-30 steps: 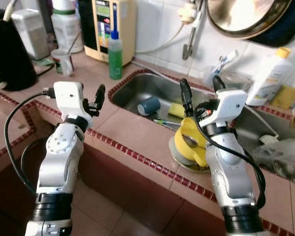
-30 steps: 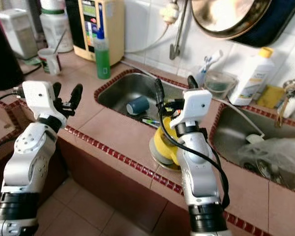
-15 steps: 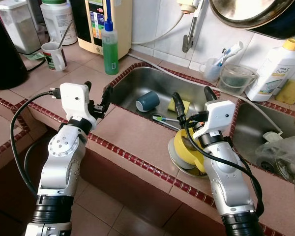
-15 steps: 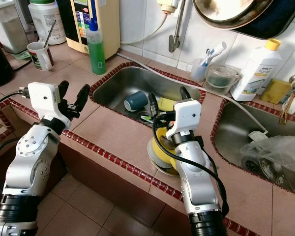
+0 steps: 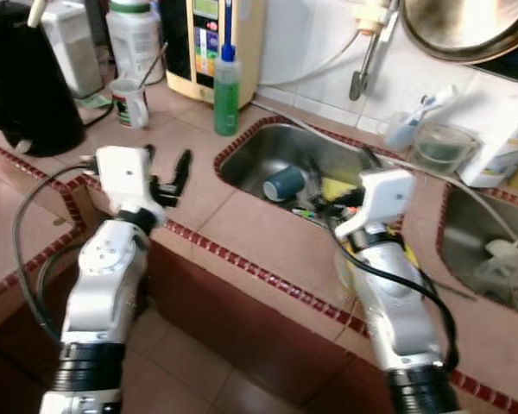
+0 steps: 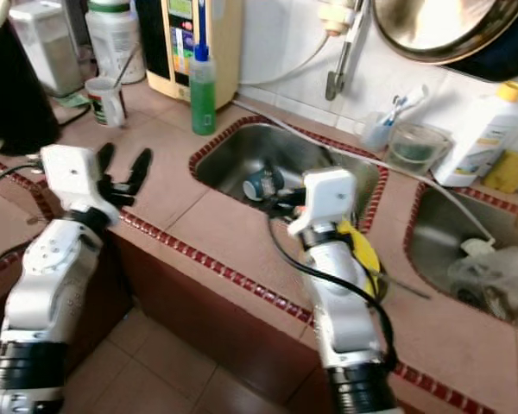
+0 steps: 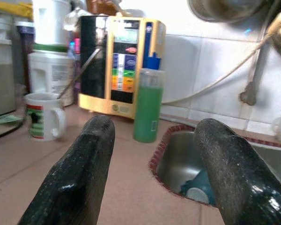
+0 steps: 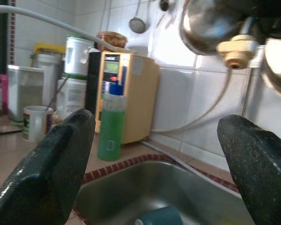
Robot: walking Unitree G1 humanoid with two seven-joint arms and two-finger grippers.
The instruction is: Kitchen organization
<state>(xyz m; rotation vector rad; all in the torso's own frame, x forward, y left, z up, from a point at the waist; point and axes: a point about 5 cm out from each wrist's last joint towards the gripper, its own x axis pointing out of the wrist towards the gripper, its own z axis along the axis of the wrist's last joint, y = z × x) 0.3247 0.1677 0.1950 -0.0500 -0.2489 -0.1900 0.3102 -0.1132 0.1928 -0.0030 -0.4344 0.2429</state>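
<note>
Grippers (image 7: 150, 159) spread — sink rim (image 5: 242, 138) ahead

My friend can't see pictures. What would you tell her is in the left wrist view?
Two black fingers of the robot's left gripper are spread open over a tiled counter. Ahead stand a green bottle, a mug with a spoon, and a yellow and black machine by the wall. A blue cup lies in the sink.

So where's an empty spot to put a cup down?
The bare counter tiles between the sink and the red-tiled front edge. It's crowded at the back wall by the green bottle and mug.
</note>
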